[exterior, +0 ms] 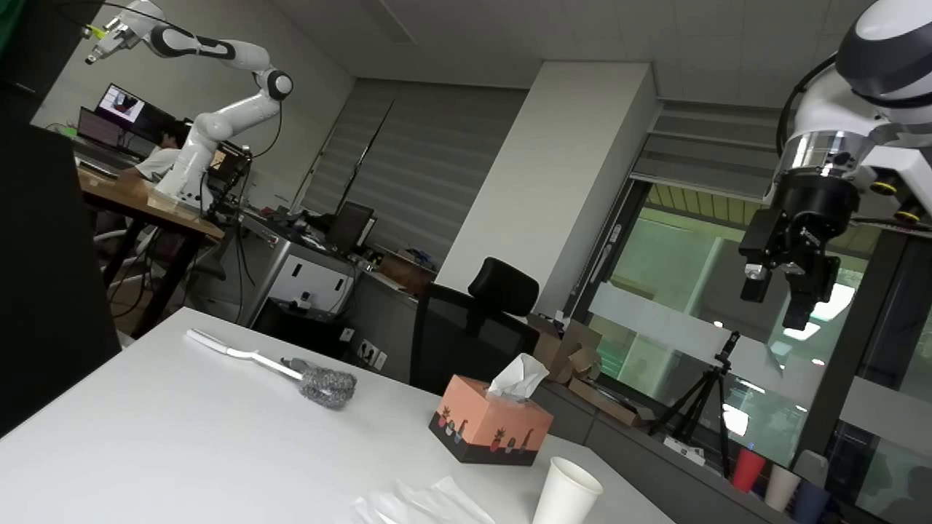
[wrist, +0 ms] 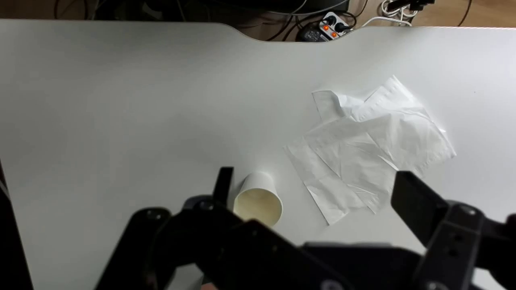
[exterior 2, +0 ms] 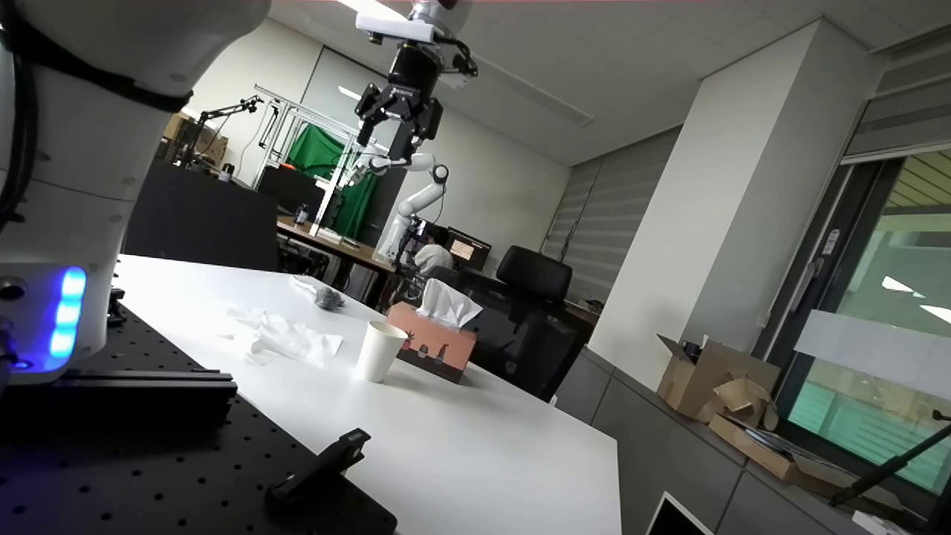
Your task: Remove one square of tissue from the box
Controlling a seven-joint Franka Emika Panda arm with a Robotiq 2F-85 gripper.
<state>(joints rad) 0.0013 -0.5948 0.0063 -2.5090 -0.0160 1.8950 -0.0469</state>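
The tissue box (exterior: 489,429) is orange with a dark base and cactus prints. It also stands on the table in an exterior view (exterior 2: 429,343). A white tissue (exterior: 518,377) sticks up from its top slot, also seen in an exterior view (exterior 2: 448,303). In the wrist view only a sliver of orange shows at the bottom edge, mostly hidden by the gripper. My gripper (exterior: 778,304) is high above the table, apart from the box. It also shows in an exterior view (exterior 2: 383,145). In the wrist view the fingers (wrist: 314,173) are wide apart with nothing between them.
Loose crumpled tissues (wrist: 371,141) lie flat on the white table (wrist: 141,100). A white paper cup (wrist: 258,205) stands upright between them and the box. A grey-headed brush with a white handle (exterior: 328,386) lies farther off. A black chair (exterior: 473,335) stands behind the table edge.
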